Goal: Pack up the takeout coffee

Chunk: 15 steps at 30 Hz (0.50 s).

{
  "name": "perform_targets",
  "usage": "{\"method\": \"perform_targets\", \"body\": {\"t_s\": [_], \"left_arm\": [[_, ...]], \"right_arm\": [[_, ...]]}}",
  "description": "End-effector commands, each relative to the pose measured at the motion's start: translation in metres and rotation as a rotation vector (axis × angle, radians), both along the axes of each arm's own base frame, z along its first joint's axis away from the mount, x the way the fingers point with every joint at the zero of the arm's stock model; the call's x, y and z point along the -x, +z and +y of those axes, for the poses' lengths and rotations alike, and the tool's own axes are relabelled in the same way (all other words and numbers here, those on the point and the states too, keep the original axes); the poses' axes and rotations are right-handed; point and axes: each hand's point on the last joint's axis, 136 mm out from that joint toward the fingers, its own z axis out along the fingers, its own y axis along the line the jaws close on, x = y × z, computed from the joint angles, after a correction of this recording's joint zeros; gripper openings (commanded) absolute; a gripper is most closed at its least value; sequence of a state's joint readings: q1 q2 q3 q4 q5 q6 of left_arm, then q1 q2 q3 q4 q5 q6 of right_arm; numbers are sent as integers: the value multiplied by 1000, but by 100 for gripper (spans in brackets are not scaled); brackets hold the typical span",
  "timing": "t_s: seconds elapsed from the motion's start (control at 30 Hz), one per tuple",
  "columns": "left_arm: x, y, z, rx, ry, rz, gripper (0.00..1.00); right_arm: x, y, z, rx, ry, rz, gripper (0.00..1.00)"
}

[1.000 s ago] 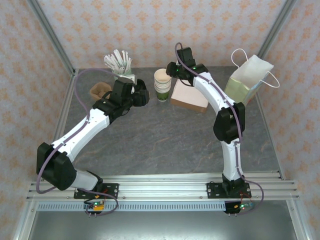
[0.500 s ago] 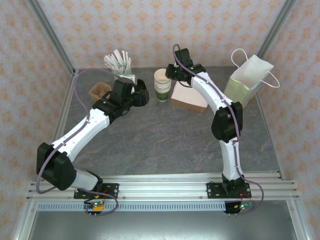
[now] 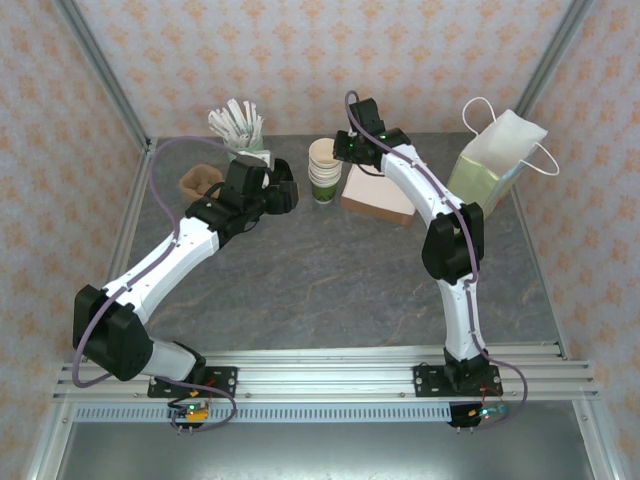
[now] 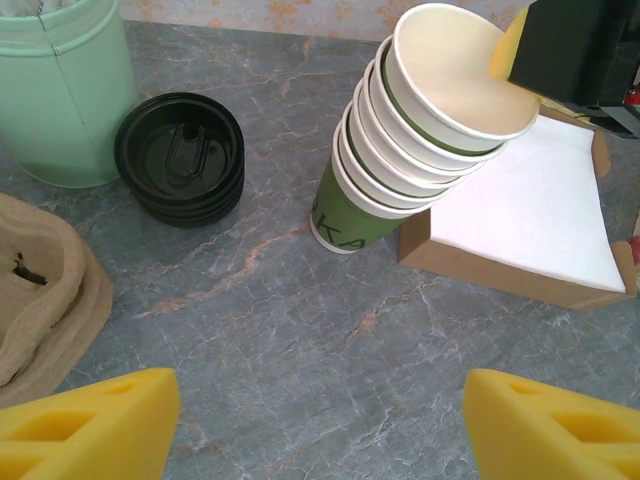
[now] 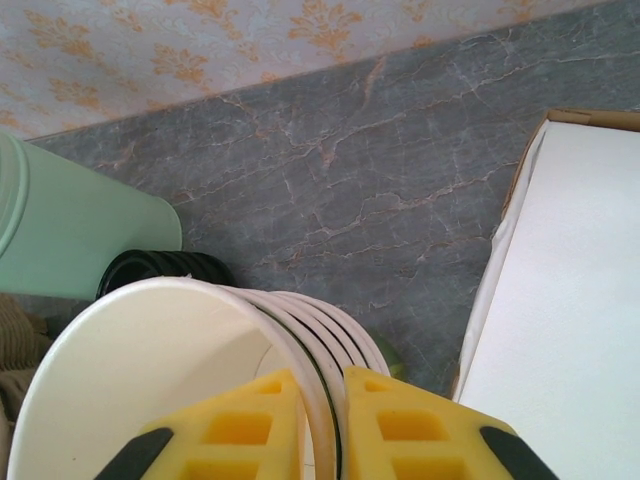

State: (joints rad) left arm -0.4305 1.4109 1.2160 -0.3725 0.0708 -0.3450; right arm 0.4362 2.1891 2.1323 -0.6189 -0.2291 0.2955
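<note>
Right wrist | your right gripper (image 5: 322, 385) is closing on the rim of the top cup (image 5: 150, 390), on the stack (image 4: 345, 205) mid far edge of the worktop (image 3: 330, 270) | left gripper (image 4: 315, 395) spread, empty, facing the lids (image 4: 180, 155) | progress, by my judgement: early; cup not yet separated, lidded or bagged; bag (image 3: 500, 160) stands at far right corner.

The top cup (image 4: 455, 70), cream inside and open-mouthed, sits nested in a leaning stack (image 4: 385, 175) on the bench (image 4: 300, 330). Its rim is between the closing right fingers (image 5: 240, 430). Just left of the stack lie piled black lids (image 4: 180, 155).
</note>
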Motion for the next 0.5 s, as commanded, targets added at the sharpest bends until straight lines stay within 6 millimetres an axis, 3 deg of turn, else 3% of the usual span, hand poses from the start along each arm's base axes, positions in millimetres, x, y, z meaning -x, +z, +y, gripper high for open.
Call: {"method": "perform_targets", "body": {"t_s": [0.0, 0.47], "left_arm": [[5, 1, 4, -25, 5, -1, 75], [6, 1, 6, -37, 4, -6, 75]], "right_arm": [[-1, 15, 1, 4, -11, -25, 16], [6, 42, -2, 77, -10, -58, 10]]}}
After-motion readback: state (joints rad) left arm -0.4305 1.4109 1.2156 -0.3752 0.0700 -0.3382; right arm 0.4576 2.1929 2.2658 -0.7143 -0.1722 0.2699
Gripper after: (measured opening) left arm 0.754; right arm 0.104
